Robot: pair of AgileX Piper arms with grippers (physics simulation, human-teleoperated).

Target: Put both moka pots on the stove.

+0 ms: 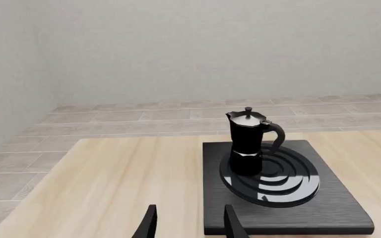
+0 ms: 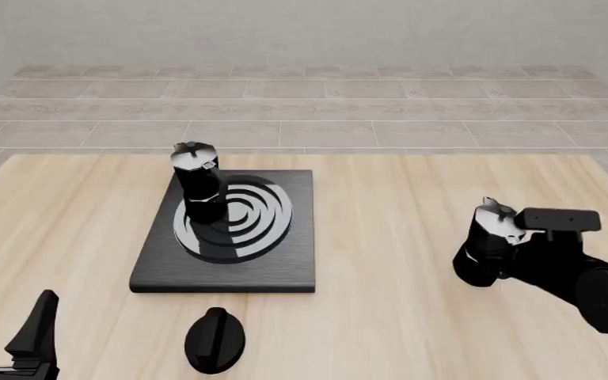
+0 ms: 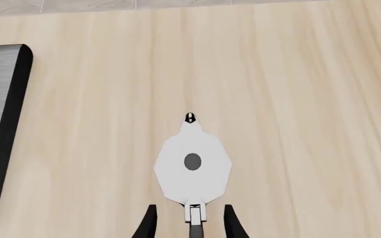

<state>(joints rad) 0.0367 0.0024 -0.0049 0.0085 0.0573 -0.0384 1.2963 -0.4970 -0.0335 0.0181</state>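
- The left tool (image 2: pixel 9 328) hangs low at the near left corner of the pale wooden surface (image 2: pixel 410 317), fingers spread, carrying nothing.
- A low black oval knob (image 2: pixel 215 340) lies just in front of the stove.
- The flat black rectangular stove with silver-grey rings (image 2: pixel 272 265) carries one small black faceted moka pot with a shiny lid (image 2: pixel 197 184), upright on the rings' left side.
- The second, matching moka pot (image 2: pixel 488 245) stands on the surface well right of the stove.
- The right tool (image 3: pixel 189 220) straddles its handle from above; fingers look parted, though contact is hard to judge.
- Step in hand: grasping the second pot. Next: pinch the handle, lift, carry left onto bare stove beside the first pot.
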